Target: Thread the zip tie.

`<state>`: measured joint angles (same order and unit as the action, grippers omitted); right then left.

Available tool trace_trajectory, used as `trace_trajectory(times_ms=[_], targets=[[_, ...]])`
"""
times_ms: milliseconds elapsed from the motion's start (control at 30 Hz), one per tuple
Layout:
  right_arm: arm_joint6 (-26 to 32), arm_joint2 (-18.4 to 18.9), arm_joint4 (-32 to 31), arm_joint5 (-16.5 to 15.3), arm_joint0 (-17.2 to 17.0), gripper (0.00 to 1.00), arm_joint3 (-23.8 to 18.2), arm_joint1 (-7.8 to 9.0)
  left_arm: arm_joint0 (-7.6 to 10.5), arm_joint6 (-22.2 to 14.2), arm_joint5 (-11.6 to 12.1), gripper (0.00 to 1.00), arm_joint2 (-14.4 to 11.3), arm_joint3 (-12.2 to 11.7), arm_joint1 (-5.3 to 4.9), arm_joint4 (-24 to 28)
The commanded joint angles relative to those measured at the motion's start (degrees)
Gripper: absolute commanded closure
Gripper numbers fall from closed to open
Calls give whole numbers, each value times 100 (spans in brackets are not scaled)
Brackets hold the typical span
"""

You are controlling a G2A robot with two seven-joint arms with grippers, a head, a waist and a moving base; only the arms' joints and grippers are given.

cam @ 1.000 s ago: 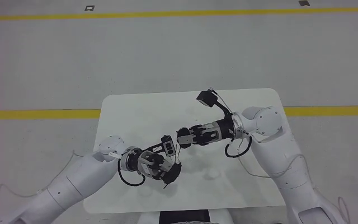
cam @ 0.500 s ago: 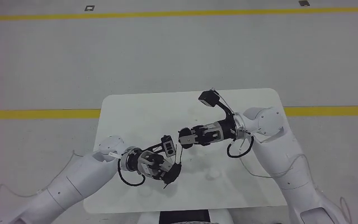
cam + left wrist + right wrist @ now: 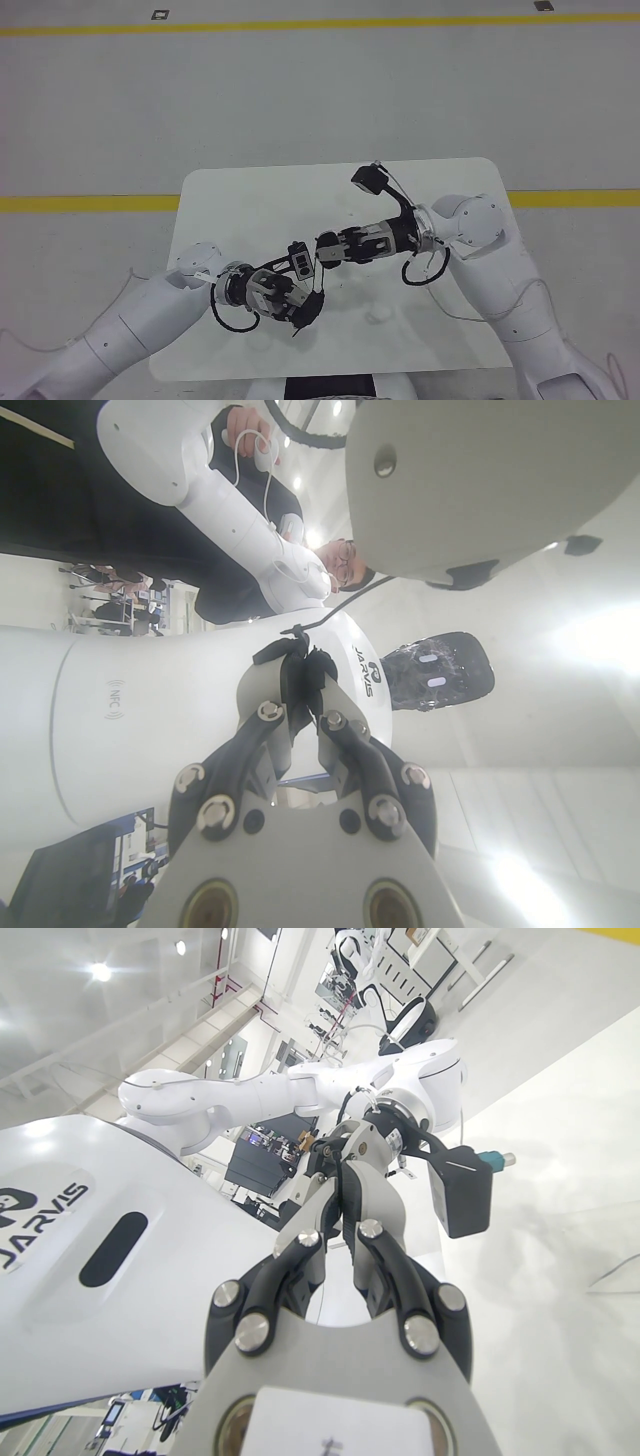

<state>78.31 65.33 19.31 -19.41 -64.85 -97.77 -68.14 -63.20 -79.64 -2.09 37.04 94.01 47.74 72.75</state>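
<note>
Right gripper (image 3: 325,250) edged toward left gripper (image 3: 309,305), both clenched on zip tie (image 3: 302,632)

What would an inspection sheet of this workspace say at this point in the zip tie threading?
Surface: white table, rounded corners.
Job's things: zip tie, held in the air between both grippers, off the table.
Clutter: nothing seen.
Grippers: left gripper shut on the zip tie; right gripper shut on it too; tips close together above the table's middle.
Cables: right wrist cable and left wrist cable, black loops.
Surroundings: grey floor with yellow lines.
</note>
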Motion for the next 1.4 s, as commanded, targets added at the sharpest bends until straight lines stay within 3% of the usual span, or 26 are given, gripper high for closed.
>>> trace_trajectory(times_ms=[0,200,333,1000,1367], targets=[[25,-9,20,-7,7,100,1,14,0,0,0,100,0,0,0,0],[62,-47,28,-7,27,100,-5,48,0,0,0,100,0,0,0,0],[63,-56,94,-7,33,100,-19,62,-52,227,-19,100,22,106,23,-56],[120,-80,287,-7,89,100,-13,120,-148,283,-150,100,253,80,121,-236],[133,-276,181,-7,188,100,22,182,-179,272,-211,100,350,51,181,-276]])
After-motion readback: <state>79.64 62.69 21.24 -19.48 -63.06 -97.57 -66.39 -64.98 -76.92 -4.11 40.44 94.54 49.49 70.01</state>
